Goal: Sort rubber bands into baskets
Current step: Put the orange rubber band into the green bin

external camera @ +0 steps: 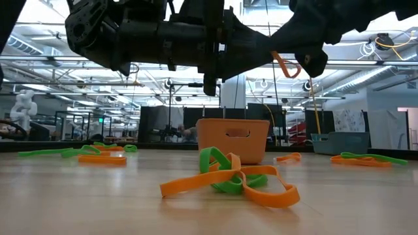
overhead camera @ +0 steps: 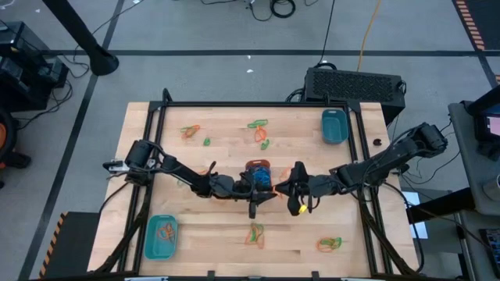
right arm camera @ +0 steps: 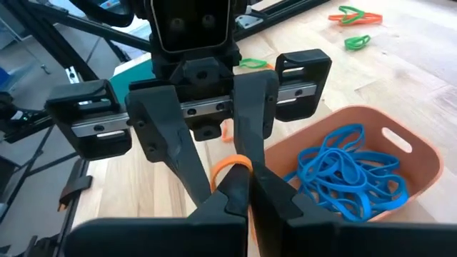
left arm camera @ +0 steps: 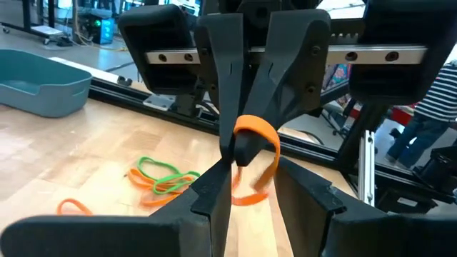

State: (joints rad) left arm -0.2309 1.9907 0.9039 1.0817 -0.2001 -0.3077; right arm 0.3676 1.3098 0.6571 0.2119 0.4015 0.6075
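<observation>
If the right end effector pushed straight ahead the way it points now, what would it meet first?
Most likely the left end effector, facing it head-on just above the orange basket; the orange rubber band spans between them.

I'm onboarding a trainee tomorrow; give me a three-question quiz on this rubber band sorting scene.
1. True or false: the orange basket holds blue rubber bands.
2. The left claw faces the right claw near it. Which pinches the orange band?
3. Teal baskets on the table: A one, B two, C three?
Key: 1 true; 2 right claw; 3 B.
</observation>
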